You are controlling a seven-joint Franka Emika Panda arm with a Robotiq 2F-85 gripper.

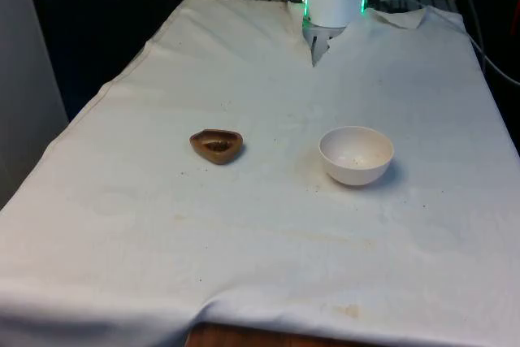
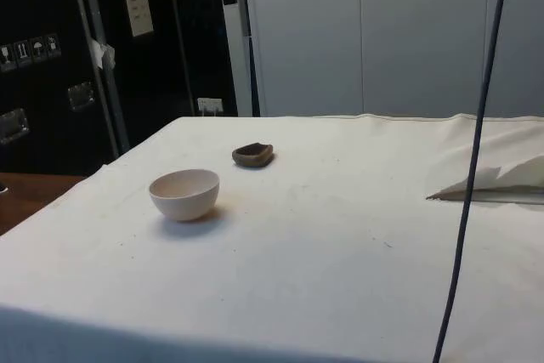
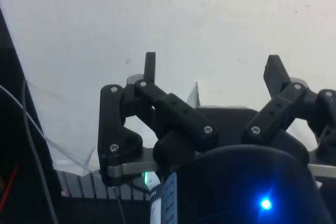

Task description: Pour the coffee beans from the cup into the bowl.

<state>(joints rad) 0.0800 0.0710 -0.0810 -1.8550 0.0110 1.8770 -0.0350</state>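
Front view: a small brown, roughly triangular cup (image 1: 216,145) with dark coffee beans (image 1: 217,146) inside sits on the white tablecloth (image 1: 162,225), and a round white bowl (image 1: 356,154) stands well apart at its 3 o'clock, apparently empty. In the wrist view the black two-finger gripper (image 3: 213,68) hangs above bare cloth, jaws spread wide and holding nothing. By my judgement nothing is done yet: the cup must be reached, grasped, carried over and tipped.

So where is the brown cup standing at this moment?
In the front view the brown cup stands on the white cloth near the table's middle, to the left of the white bowl and apart from it.
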